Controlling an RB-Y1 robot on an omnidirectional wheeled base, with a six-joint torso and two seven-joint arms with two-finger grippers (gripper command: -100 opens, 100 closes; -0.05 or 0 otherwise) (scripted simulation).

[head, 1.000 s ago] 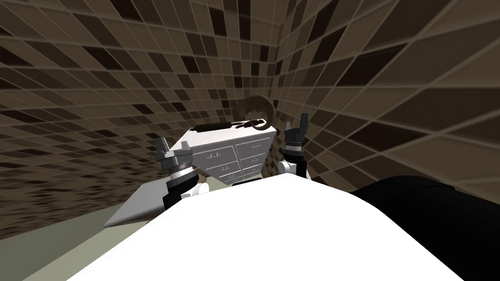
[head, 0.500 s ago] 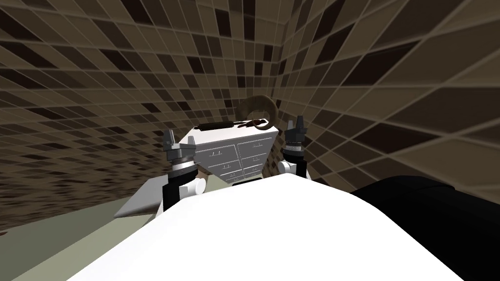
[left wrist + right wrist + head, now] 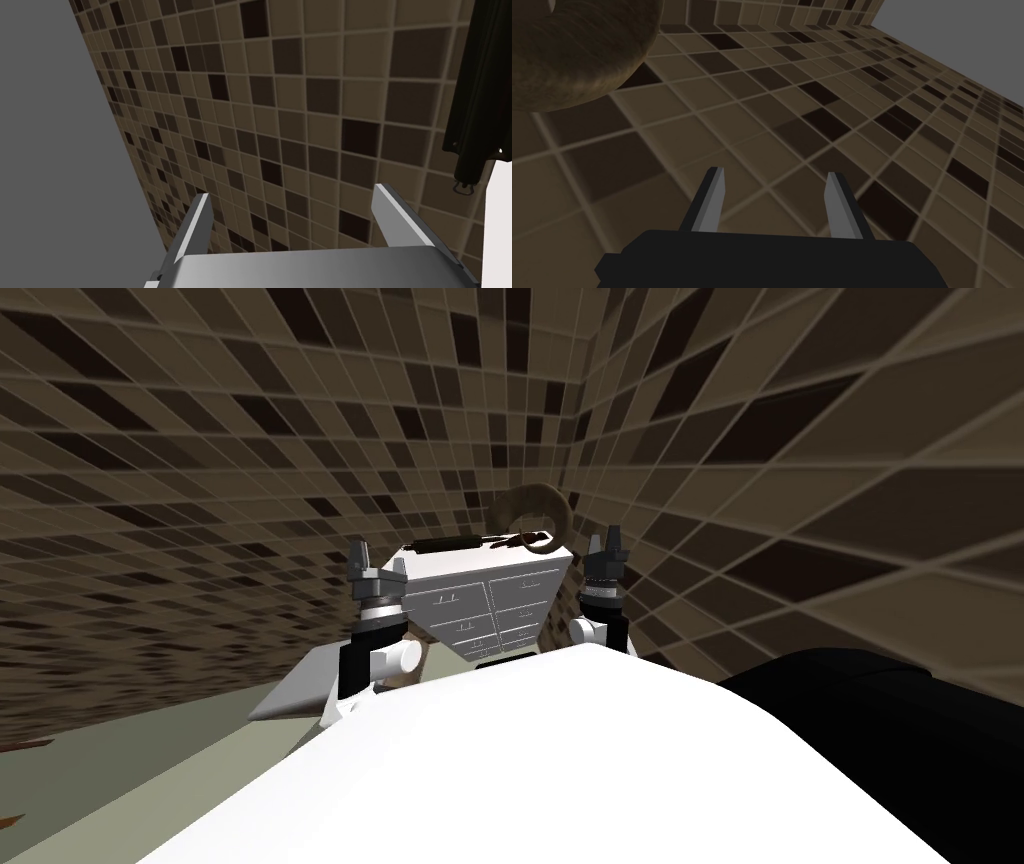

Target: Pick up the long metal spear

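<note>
Both hang released and empty: the left end effector [image 3: 292, 192] and the right end effector [image 3: 774, 172] flank a white chest of drawers [image 3: 490, 598]. The spear [image 3: 445, 544], probably the dark rod, lies along its top near a curled brown horn [image 3: 535, 510]. A careless reach could roll it off or clip the horn.

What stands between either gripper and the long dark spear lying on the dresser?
Nothing visible. The spear lies along the far edge of the dresser; the left gripper and right gripper hang open near its front corners. A brown curved thing sits by the spear's right end.
</note>
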